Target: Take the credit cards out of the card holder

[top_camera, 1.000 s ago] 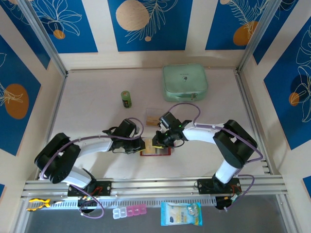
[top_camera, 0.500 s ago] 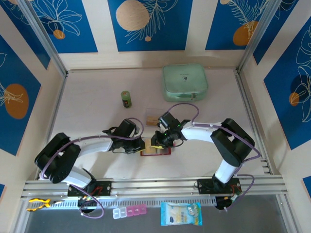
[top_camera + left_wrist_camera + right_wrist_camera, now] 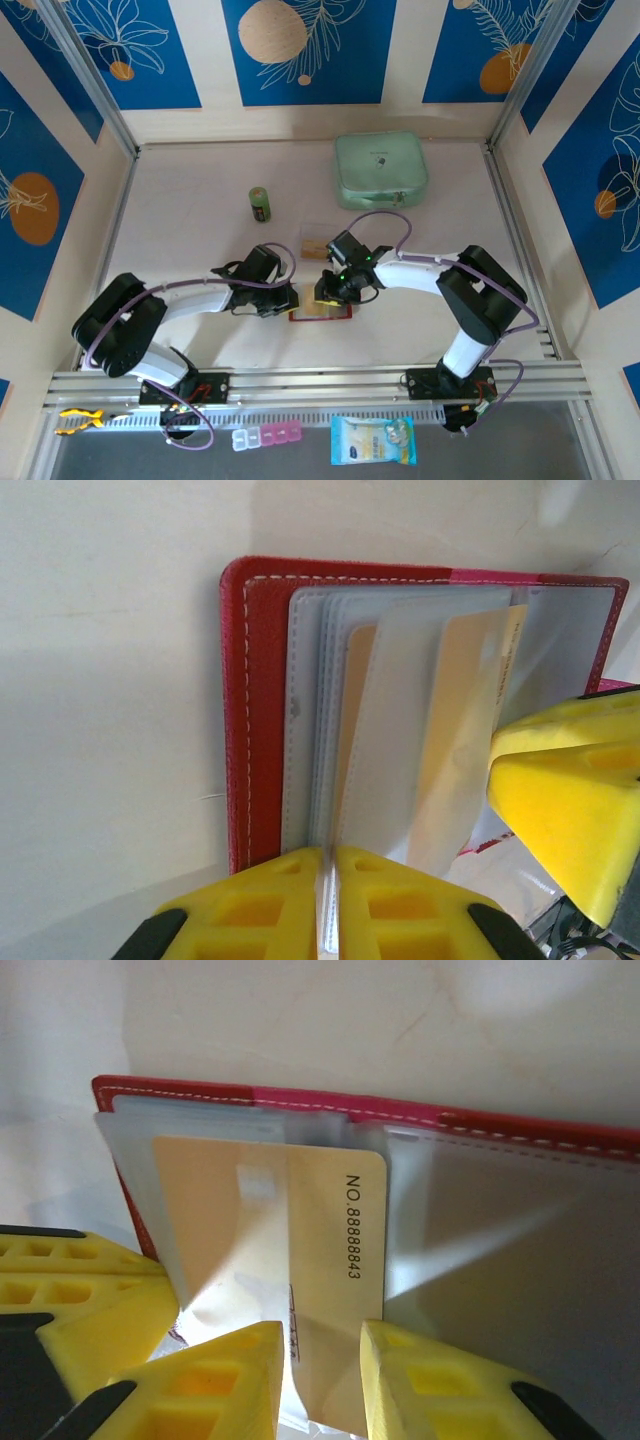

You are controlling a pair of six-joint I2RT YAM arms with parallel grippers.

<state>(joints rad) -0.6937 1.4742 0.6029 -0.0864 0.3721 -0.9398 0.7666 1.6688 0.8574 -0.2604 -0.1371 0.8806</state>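
One change: right gripper (image 3: 322,1335) wider.

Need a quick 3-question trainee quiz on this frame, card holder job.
1. True or false: the tan card is fully out of the card holder.
2. The left claw is shut on: A) a clear pocket of the holder, B) the mint case, C) nothing.
3. Fill in: the ___ claw's fingers stand apart astride the tan card.
Key: 1 false, it sits partly inside a clear pocket; 2 A; 3 the right claw.
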